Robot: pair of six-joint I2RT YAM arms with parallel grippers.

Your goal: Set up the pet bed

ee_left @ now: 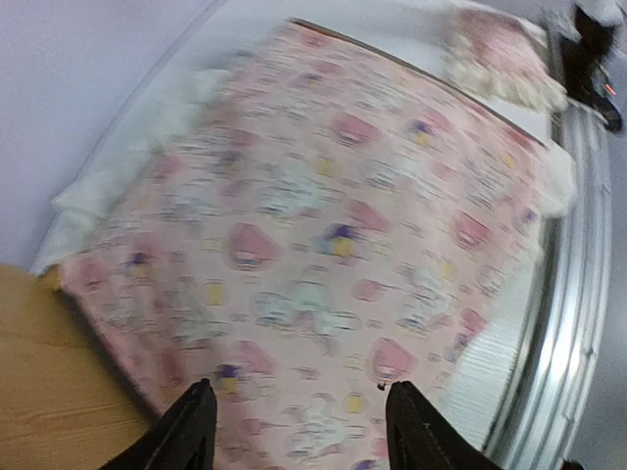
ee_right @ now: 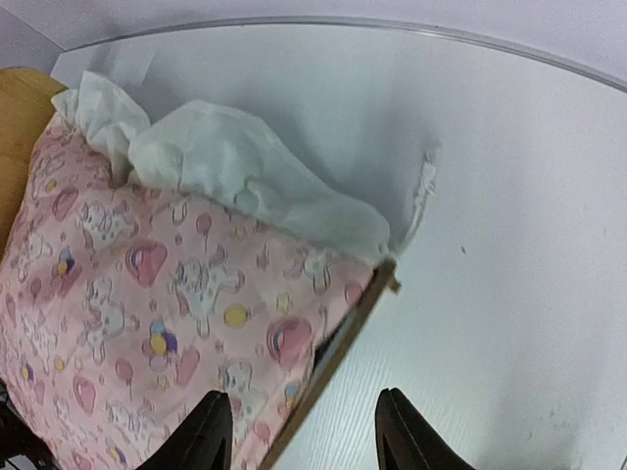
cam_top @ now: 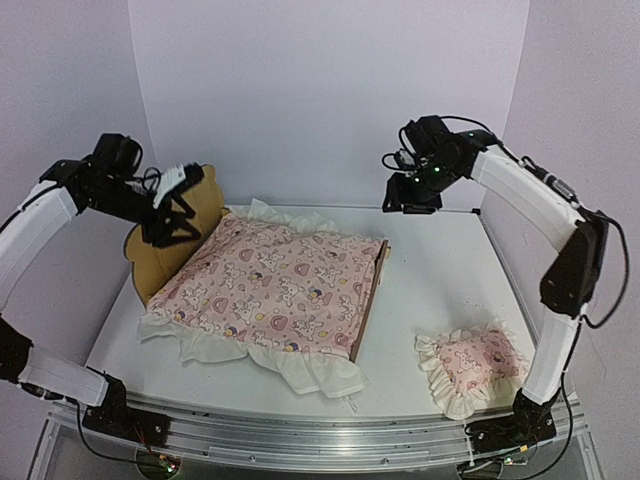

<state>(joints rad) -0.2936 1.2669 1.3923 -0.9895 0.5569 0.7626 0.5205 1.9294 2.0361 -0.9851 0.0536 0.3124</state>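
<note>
Plainly, the pet bed (cam_top: 150, 262) sat at about 9 o'clock on the table (cam_top: 440, 270), its cushion (cam_top: 275, 280) laid in but with ruffles spilling over the 6 o'clock rail. The left hand (ee_left: 299, 436), over the headboard end, and the right hand (ee_right: 304, 436), raised near the bed's 1 o'clock corner, both stood partly wide and held nothing. A tuck could snag a ruffle, dragging the cushion askew or shoving the frame. The pillow (cam_top: 472, 365) lay well apart at 4 o'clock.

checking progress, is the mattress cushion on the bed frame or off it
On it: the cushion lies spread over the bed frame, ruffles spilling past its rails.
</note>
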